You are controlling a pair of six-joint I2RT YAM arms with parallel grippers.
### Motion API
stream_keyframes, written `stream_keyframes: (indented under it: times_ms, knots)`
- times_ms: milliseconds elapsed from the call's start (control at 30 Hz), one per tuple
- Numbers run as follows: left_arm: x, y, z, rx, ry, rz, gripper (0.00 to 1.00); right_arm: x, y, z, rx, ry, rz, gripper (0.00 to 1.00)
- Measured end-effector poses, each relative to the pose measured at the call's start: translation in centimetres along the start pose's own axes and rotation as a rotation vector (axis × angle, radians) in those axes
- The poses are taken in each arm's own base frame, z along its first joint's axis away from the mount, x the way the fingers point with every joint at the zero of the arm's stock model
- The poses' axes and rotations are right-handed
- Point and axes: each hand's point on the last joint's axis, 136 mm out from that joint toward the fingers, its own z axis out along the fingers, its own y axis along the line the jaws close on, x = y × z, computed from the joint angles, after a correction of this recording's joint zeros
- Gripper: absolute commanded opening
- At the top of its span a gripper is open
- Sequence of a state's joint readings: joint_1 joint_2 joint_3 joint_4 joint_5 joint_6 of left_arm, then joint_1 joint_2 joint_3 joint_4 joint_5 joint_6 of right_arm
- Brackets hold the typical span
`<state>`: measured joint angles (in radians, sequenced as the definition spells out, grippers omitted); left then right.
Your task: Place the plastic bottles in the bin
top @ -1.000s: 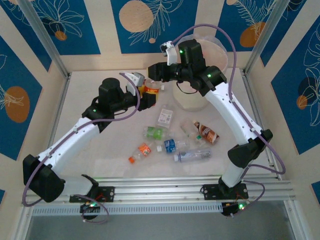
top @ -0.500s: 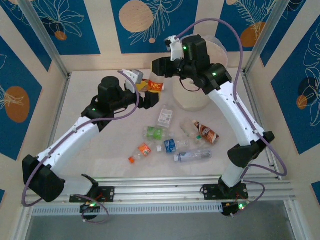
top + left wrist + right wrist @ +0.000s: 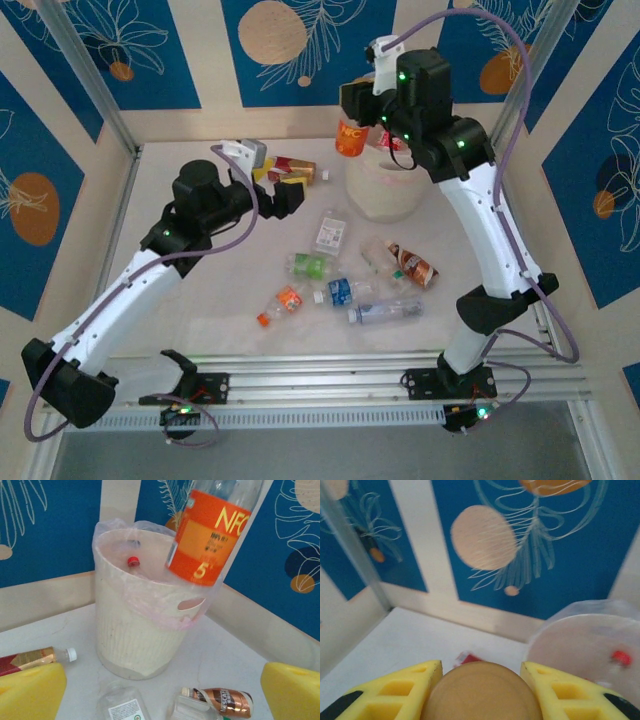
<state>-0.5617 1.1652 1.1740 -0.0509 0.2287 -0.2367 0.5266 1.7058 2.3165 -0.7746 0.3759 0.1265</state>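
Right gripper (image 3: 481, 674): closed on the orange-labelled bottle (image 3: 205, 539), one yellow finger on each side of its round body. Which end of the bottle it grips I cannot tell.

- The bottle hangs tilted, in the air, at the left rim of the bin (image 3: 131, 630). I cannot tell whether it is fully over the opening.
- The bin stands at the far edge of the tabletop, right of centre. It has a clear bag liner, and a bottle with a red cap (image 3: 132, 561) already lies inside.

Left gripper (image 3: 281, 180): open and empty, high over the tabletop near the far edge. From above it appears just beside a red-labelled bottle (image 3: 297, 167) lying on its side.

Loose on the middle of the tabletop:
- a clear flattened bottle (image 3: 331, 232)
- a green-labelled one (image 3: 310, 265)
- a blue-labelled one (image 3: 340, 291)
- a small orange one (image 3: 288, 299)
- a long clear one (image 3: 386, 312)
- a crushed brown one (image 3: 412, 264), towards the right edge

Handling, as a judgement:
- The bottles look empty, so they should be very light. The walls are thin and give under the fingers, and some bottles are already crumpled.
- The plastic and labels are smooth and probably slick.
- Round bottles will likely roll if nudged from the side.
- The best hold seems to be across the body at the label, with the fingers square to the long axis, or near the stiffer shoulder.
- Flattened bottles need the fingers on their thin edges.
- A light squeeze should do.
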Motion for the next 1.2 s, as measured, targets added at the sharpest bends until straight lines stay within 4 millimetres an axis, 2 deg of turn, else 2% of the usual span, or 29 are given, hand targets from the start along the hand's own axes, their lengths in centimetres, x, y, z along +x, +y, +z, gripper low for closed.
stream_keyframes:
  times_ms: [167, 400, 700, 900, 1067, 1133, 1200]
  knots:
    - [1.5, 0.9, 0.0, -0.040, 0.040, -0.012, 1.00, -0.4, -3.5, 0.1, 0.163, -0.013, -0.068, 0.04]
    - [2.6, 1.6, -0.1, -0.073, 0.064, -0.018, 1.00, 0.2, -6.8, 1.5, 0.307, 0.006, -0.114, 0.03]
    - [3.2, 2.2, -0.3, -0.106, 0.081, -0.023, 0.99, 2.0, -8.8, 3.8, 0.422, 0.050, -0.136, 0.02]
    - [3.2, 2.3, -1.3, -0.129, 0.077, -0.020, 0.99, 3.5, -10.0, 6.7, 0.507, 0.081, -0.161, 0.03]
    - [2.9, 2.3, -1.7, -0.136, 0.067, -0.015, 0.99, 5.4, -10.7, 9.5, 0.551, 0.124, -0.200, 0.05]
    - [3.0, 2.3, -1.8, -0.140, 0.071, -0.016, 0.99, 5.5, -10.8, 10.1, 0.562, 0.129, -0.208, 0.06]
    - [3.0, 2.4, -1.8, -0.143, 0.074, -0.017, 1.00, 5.4, -11.0, 10.3, 0.574, 0.127, -0.213, 0.11]
